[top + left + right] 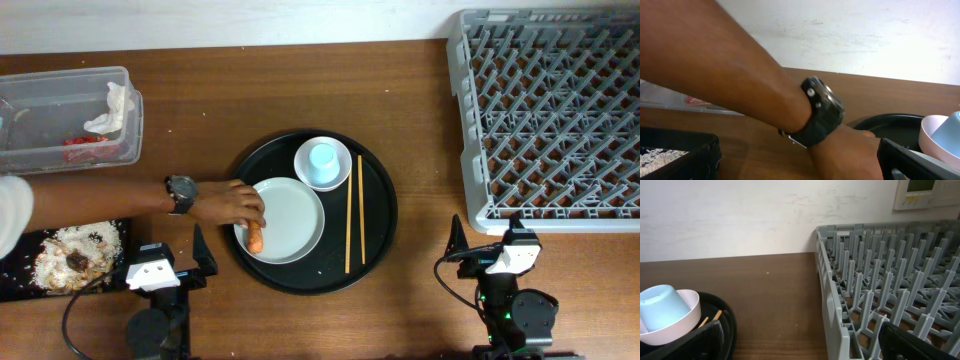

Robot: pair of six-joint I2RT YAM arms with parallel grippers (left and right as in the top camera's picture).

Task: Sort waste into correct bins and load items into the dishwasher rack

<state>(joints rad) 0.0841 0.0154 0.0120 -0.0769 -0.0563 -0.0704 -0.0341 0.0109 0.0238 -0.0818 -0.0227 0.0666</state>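
A person's hand [225, 203] holds the orange carrot [256, 237] at the left edge of the white plate [295, 215]. The light-blue cup [322, 160] sits in the white bowl [340, 178], with two chopsticks [354, 225] to the right. Tissue [115, 110] and a red wrapper [85, 147] lie in the clear tub [60, 90]. Rice [75, 250] and a dark scrap [77, 260] lie in the black tray [20, 285]. My left gripper [168, 250] is open and empty below the wrist. My right gripper [487, 238] is open and empty beside the grey rack [550, 110].
The plate, bowl and chopsticks rest on a large round black tray [380, 215]. The person's forearm with a dark watch [822, 112] crosses just in front of my left gripper [795, 165]. The rack's near wall [832, 305] stands just ahead of my right gripper [802, 345].
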